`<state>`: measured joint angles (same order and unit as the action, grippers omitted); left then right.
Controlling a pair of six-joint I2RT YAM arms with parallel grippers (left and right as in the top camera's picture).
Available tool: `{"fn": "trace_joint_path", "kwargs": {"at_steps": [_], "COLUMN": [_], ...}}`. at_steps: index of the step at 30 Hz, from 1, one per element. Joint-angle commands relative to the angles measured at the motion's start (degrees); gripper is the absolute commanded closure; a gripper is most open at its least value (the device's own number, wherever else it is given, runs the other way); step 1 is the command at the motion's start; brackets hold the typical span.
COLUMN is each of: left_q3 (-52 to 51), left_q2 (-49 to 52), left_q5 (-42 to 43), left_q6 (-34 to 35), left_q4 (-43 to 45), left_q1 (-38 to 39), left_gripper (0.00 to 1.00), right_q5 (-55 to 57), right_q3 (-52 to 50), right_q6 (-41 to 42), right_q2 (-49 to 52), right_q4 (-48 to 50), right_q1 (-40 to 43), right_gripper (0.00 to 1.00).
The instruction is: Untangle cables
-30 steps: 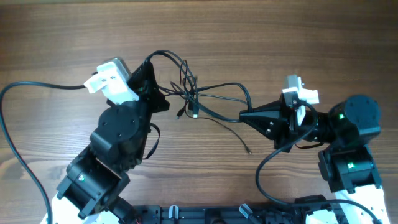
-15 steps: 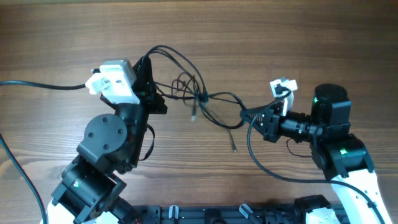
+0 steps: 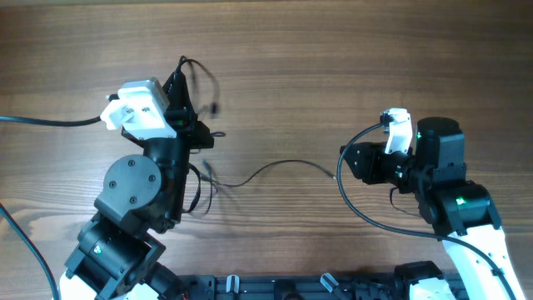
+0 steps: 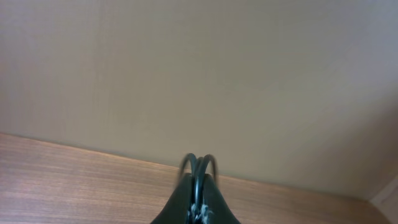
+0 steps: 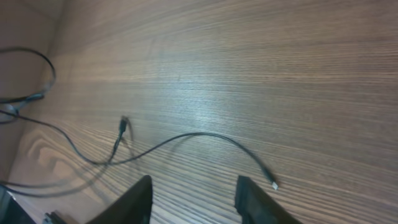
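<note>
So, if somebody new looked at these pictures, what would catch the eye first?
Most striking is the thin black cable lying in a long curve on the wooden table between the two arms, with its small plug just in front of the open, empty right hand. Next comes the left hand on the left side, shut on a looped cable that sticks out past its fingertips.
</note>
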<state>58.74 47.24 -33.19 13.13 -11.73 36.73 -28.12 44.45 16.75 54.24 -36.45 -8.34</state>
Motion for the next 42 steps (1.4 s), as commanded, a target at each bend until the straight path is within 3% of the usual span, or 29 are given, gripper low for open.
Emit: {"fn": "trace_joint_path", "kwargs": {"at_steps": [1,11,18,23,25,32,42], "left_q3": [0.9,0.9,0.9,0.9,0.9,0.9,0.9], "left_q2": [-0.6,-0.4,1.0,3.2,5.0,13.0,19.3], "left_q5": [0.4,12.0,13.1,20.2,25.7,43.3,44.1], "left_q6": [-1.0,-1.0,-0.5,11.6,16.6,26.5,27.9], "left_q4": [0.4,1.6,16.9,24.2,25.6,32.5,39.4], "left_q1": [-0.3,-0.3,-0.3,-0.3,-0.3,-0.1,5.8], "left_gripper": [0.96,0.96,0.96,0.96,0.96,0.96,0.96], "right_q5": [-9.6,-34.1,-35.5,-42.1,-42.1,-39.3,-44.4], "right_q3": [0.1,0.1,0.1,0.1,0.1,0.1,0.1], "right_q6": [-9.0,-13.5,-8.8,-3.1,-0.6,-0.3,-2.0], "right_q2": [0.2,0.2,0.2,0.2,0.2,0.2,0.2], "right_q4": [1.3,12.0,19.5,29.3,34.6,45.0,49.8], "right_q1": [0.2,0.2,0.2,0.2,0.2,0.2,-0.1], "right_gripper": [0.45,0.32,0.23,0.13,0.0,0.0,0.0]}}
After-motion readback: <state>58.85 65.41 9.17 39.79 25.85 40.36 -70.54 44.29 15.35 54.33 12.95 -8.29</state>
